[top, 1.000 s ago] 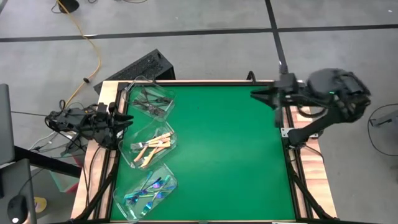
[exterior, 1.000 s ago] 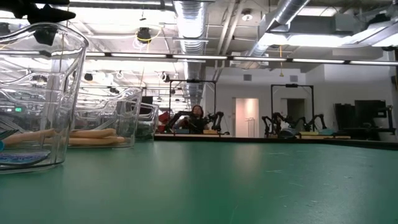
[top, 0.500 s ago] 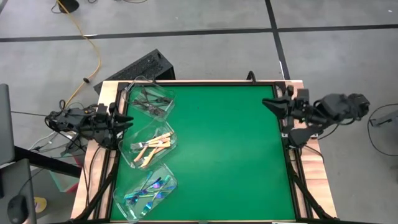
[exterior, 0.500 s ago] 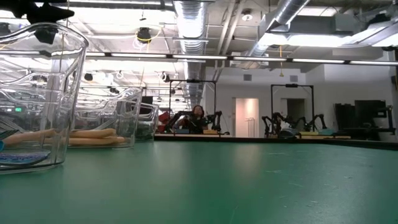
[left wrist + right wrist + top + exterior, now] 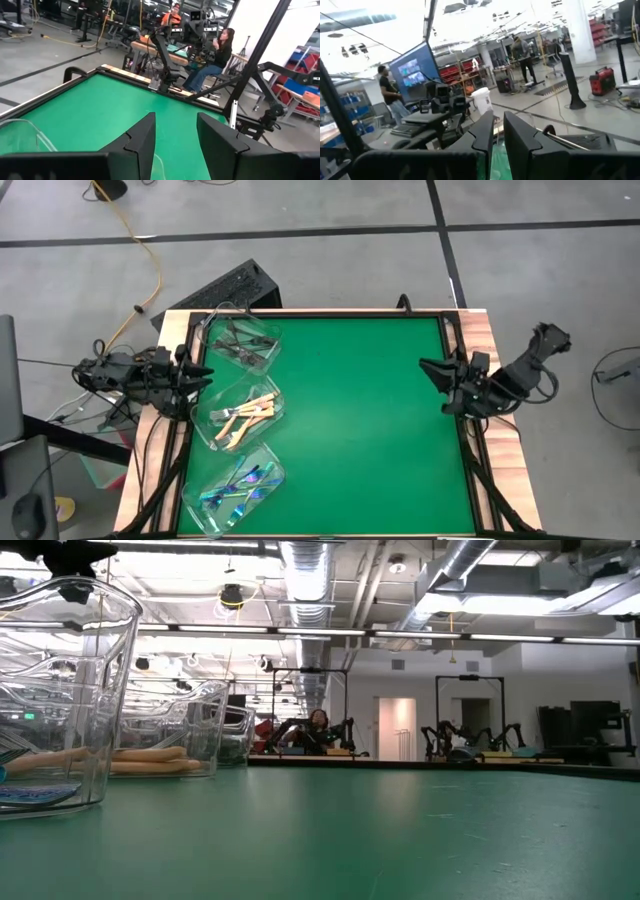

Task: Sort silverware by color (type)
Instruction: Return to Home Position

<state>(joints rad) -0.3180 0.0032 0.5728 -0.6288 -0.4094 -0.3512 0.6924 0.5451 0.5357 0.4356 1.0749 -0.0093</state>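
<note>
The silverware lies sorted in three clear tubs along the table's left side. Dark grey forks (image 5: 238, 340) are in the far tub, cream-handled forks (image 5: 245, 412) in the middle one, and iridescent blue forks (image 5: 240, 485) in the near one. In the low view the cream handles (image 5: 150, 758) rest on their tub's floor. My left gripper (image 5: 205, 375) (image 5: 175, 135) waits open at the left edge beside the middle tub. My right gripper (image 5: 430, 367) (image 5: 498, 132) sits at the right edge, fingers nearly together, holding nothing.
The green mat (image 5: 360, 430) stretches from the tubs to the right edge inside a wooden frame (image 5: 480, 330). A black keyboard-like object (image 5: 225, 288) lies beyond the far left corner. People sit at benches in the room beyond the table (image 5: 220, 47).
My right arm has come down from a raised pose near the far right corner. It has folded back toward the right edge, its gripper moving toward the near edge and lower. The left arm and the tubs have stayed where they were.
</note>
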